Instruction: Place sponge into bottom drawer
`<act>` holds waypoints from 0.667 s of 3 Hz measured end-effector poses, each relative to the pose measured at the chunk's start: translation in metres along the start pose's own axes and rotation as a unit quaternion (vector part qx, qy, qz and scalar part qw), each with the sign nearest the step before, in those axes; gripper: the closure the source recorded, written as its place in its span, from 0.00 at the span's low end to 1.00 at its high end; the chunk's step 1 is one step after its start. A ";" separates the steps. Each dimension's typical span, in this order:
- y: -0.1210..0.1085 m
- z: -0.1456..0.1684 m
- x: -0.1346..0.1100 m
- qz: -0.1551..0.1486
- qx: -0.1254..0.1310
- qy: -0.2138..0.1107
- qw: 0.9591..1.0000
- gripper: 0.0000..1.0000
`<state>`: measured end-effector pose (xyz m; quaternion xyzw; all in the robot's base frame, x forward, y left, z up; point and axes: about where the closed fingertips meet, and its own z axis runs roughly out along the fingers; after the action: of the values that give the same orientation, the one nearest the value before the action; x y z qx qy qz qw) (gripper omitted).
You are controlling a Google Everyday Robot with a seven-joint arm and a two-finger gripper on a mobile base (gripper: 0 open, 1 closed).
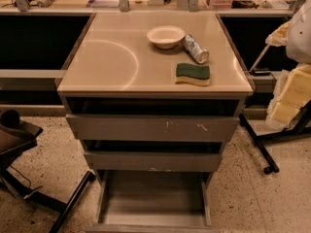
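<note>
The sponge, dark green face up over yellow foam, lies flat on the cabinet top near its front right corner. The bottom drawer is pulled out at floor level below it, a shallow grey tray with a bare floor. My gripper shows as a pale yellow and white shape at the right edge of the view. It hangs beside the cabinet well above top height, well to the right of the sponge and not touching it.
A white bowl and a silver can lying on its side sit just behind the sponge. Two wider grey drawers stand slightly out. Black stand legs cross the floor at left and right.
</note>
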<state>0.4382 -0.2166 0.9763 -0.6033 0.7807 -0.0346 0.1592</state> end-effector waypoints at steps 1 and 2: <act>0.000 0.000 0.000 0.000 0.000 0.000 1.000 0.00; -0.012 0.015 -0.009 -0.018 -0.027 -0.023 0.999 0.00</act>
<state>0.4559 -0.2092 0.9673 -0.6223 0.7663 -0.0021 0.1599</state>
